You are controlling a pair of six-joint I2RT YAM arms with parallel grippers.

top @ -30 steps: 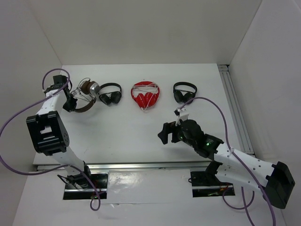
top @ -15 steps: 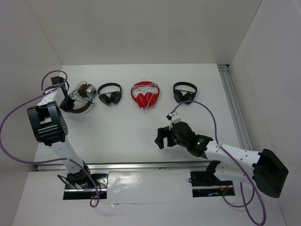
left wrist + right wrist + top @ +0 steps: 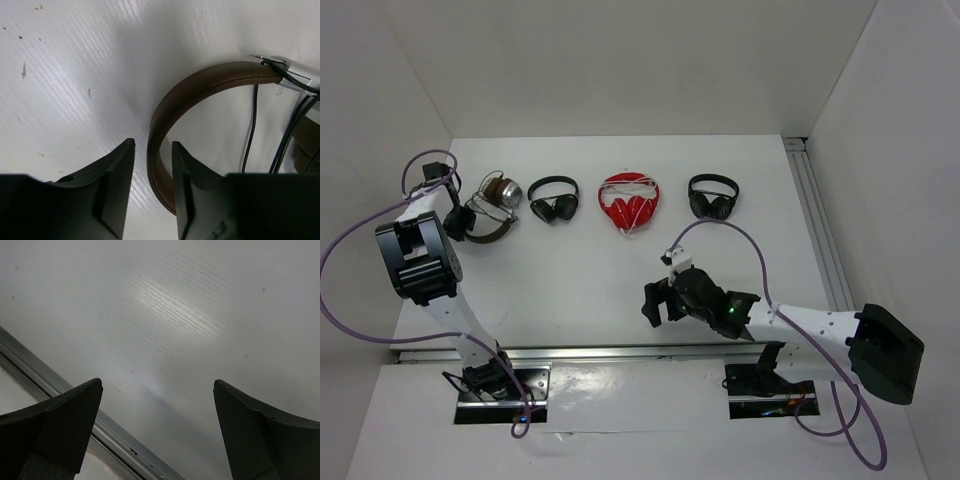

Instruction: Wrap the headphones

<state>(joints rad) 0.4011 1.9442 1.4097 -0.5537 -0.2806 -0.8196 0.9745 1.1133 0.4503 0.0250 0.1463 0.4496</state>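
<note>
The headphones, with a brown headband, silver cups and a thin dark cable, lie at the far left of the white table. In the left wrist view the brown headband curves down between my left fingers, close against the right one with a gap to the left one. The thin cable hangs from the silver cup. My left gripper straddles the band, jaws a little apart. My right gripper is wide open and empty over bare table near the front edge.
A small black pair, a red pair with white cord and another black pair lie in a row at the back. A metal rail runs along the right side; the front rail lies under my right gripper.
My left gripper and the headphones have shifted slightly left. My right gripper has moved left and toward the front edge, still open.
</note>
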